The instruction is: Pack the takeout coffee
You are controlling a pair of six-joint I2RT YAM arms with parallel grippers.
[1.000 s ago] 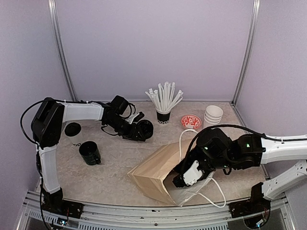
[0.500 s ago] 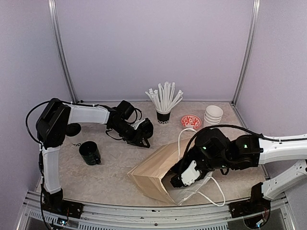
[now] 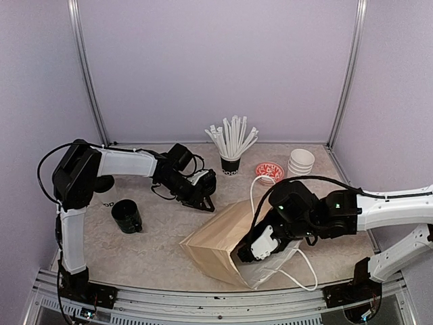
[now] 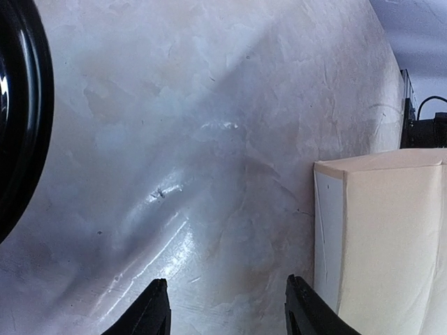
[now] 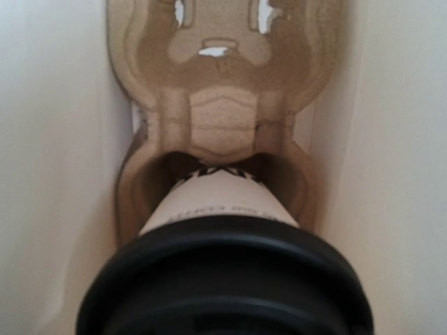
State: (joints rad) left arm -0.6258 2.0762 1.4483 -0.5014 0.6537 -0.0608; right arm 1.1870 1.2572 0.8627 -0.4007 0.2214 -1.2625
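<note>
- the takeout coffee (image 5: 222, 199) is inside the paper bag (image 3: 213, 244), which lies on its side on the table (image 3: 155, 237), near and right of centre. the cup's lettered base points into a ring of the moulded cup carrier (image 5: 222, 132) deeper in the bag.
- the right gripper (image 3: 256, 249) reaches into the bag's mouth from the right. the black lid (image 5: 223, 279) fills the bottom of its wrist view and hides the fingers, so i cannot tell how wide they stand. the cup lies right where they would be, so it is probably held.
- the left gripper (image 4: 228, 314) hangs over bare table left of the bag, its fingers apart with nothing between them.
- the step in hand looks like seating the cup in the carrier. push along the cup's own axis so the base enters the ring squarely, not against its edge.
- go slowly: the bag is light and may slide left under the push, and the free left gripper could brace its closed end.
- squeeze gently, because paper walls buckle and a lid can pop.
- let go only once the base is seated, then back straight out, clear of the white cord handles (image 3: 301, 271).
</note>
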